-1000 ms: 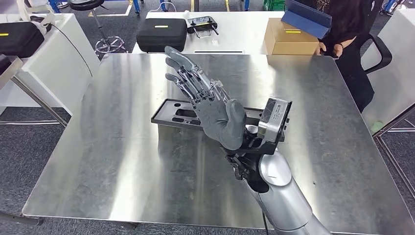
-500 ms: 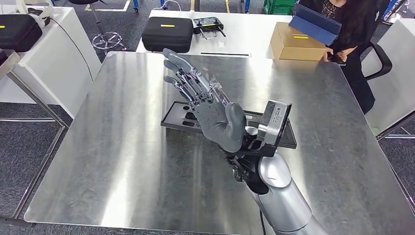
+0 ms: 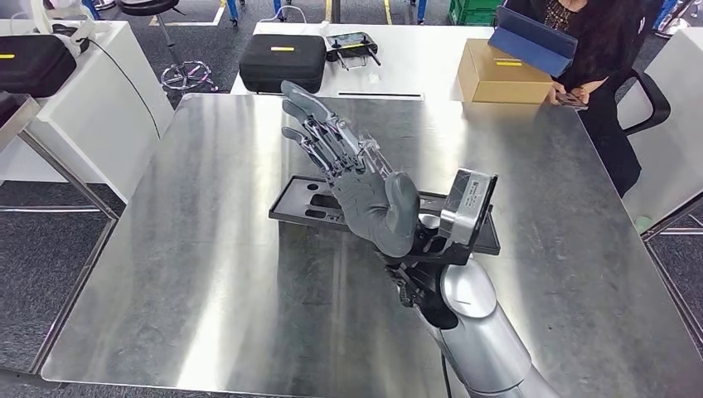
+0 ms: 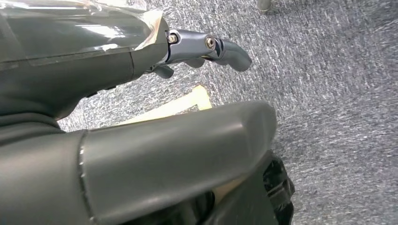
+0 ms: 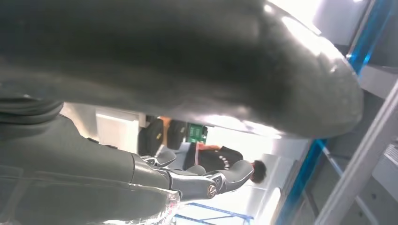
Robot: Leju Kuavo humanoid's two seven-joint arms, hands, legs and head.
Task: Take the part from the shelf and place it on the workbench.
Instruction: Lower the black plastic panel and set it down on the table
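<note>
Camera shifted a bit; part (image 3: 308,201) hasn't moved, flat on bench (image 3: 207,249). R hand (image 3: 356,178) above it, fingers apart, empty. Placing looks done; next: pull arm back w/o nudging part.

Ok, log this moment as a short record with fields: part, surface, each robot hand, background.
part: black flat part with cut-outs, lying on the workbench, partly behind the right robot hand
surface: bare metal workbench
right robot hand: raised above the part, fingers spread, holding nothing
left robot hand: above grey carpet, grip unclear
background: black case, cardboard box, seated person
</note>
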